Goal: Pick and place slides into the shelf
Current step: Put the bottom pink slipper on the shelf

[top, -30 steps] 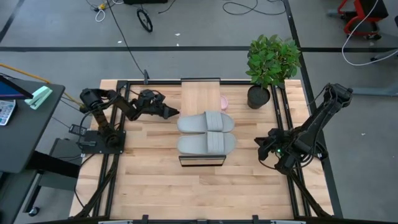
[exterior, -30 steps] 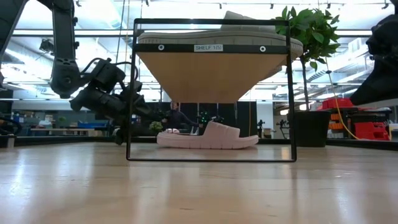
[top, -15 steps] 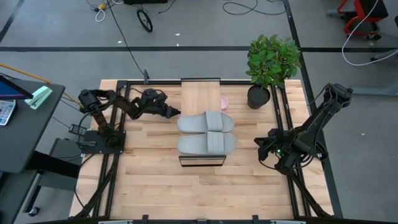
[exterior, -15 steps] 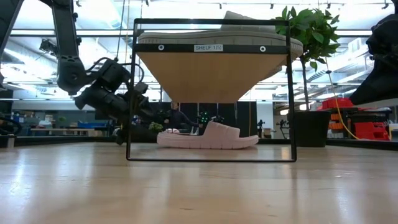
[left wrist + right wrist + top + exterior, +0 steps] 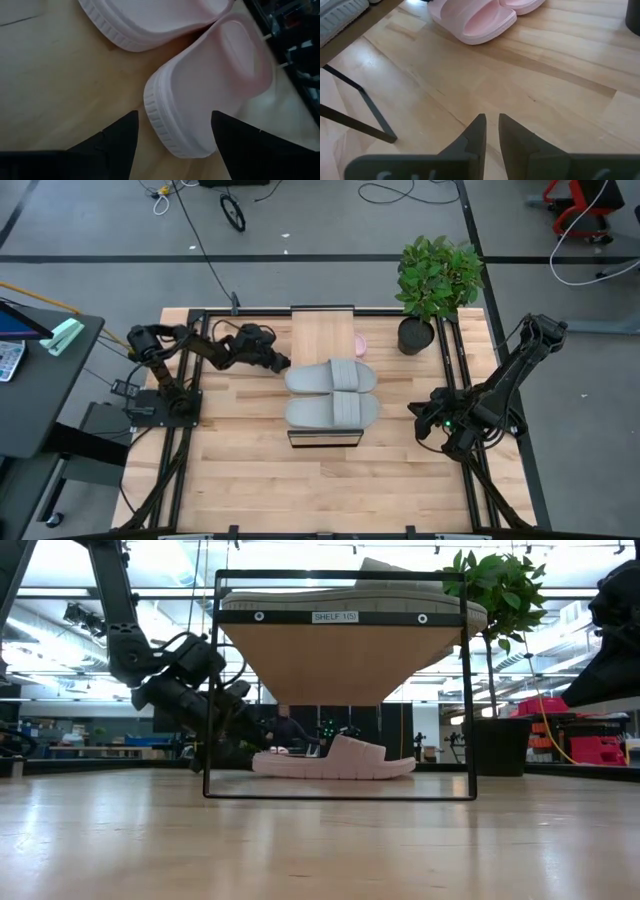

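Two grey slides (image 5: 332,392) lie side by side on the shelf's (image 5: 322,330) plank top. Under the plank two pink slides rest with their soles on the table, one (image 5: 210,90) nearer my left gripper than the other (image 5: 150,20). My left gripper (image 5: 174,114) is open at the shelf's left side, slanting down, its fingers on either side of the nearer pink slide's rounded end (image 5: 165,130). My right gripper (image 5: 491,131) hangs slightly open over bare table at the right and holds nothing. My left gripper has its fingers (image 5: 120,137) standing on either side of the nearer pink slide's rounded end, coming in from the table's left and slanting down. I cannot tell whether a finger touches the slide. The slide lies flat on the table.
The shelf's dark frame legs (image 5: 209,690) stand close beside my left gripper (image 5: 255,738). A potted plant (image 5: 436,285) stands at the table's far right. Bare tabletop lies in front of the shelf (image 5: 320,480).
My left gripper has gone down toward the pink slides, and has stayed open. The slides have not moved.
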You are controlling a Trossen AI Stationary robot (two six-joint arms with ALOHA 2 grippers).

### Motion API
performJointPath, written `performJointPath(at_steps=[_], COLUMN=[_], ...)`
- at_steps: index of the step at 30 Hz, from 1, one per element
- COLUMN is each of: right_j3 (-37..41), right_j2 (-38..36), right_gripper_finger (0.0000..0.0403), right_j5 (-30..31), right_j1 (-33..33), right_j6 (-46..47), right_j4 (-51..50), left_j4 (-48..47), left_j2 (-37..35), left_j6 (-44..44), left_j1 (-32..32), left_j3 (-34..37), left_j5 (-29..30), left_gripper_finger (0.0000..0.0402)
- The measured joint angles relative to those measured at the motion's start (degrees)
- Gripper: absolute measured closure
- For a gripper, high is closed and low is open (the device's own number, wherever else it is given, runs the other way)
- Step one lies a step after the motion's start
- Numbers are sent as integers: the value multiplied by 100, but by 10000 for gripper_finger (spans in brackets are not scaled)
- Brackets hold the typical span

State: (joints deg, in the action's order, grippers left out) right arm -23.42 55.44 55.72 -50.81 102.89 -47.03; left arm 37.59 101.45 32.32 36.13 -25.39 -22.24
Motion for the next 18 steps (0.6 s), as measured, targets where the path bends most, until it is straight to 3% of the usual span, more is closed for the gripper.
performJointPath(at_steps=[4,8,14,18], right_j3=[0,0,0,-1], right_j2=[0,0,0,0], right_gripper_finger=[345,345,345,349], right_j5=[0,0,0,0], right_j1=[0,0,0,0], right_j6=[0,0,0,0], right_j4=[0,-1,0,-2], left_j4=[-107,-133,-77,-87], left_j2=[2,8,17,17], left_j6=[-181,-309,-328,-431], left_j1=[-172,-340,-392,-377], left_j3=[-2,8,24,22], left_j5=[445,873,1026,611], left_gripper_finger=[156,190,299,378])
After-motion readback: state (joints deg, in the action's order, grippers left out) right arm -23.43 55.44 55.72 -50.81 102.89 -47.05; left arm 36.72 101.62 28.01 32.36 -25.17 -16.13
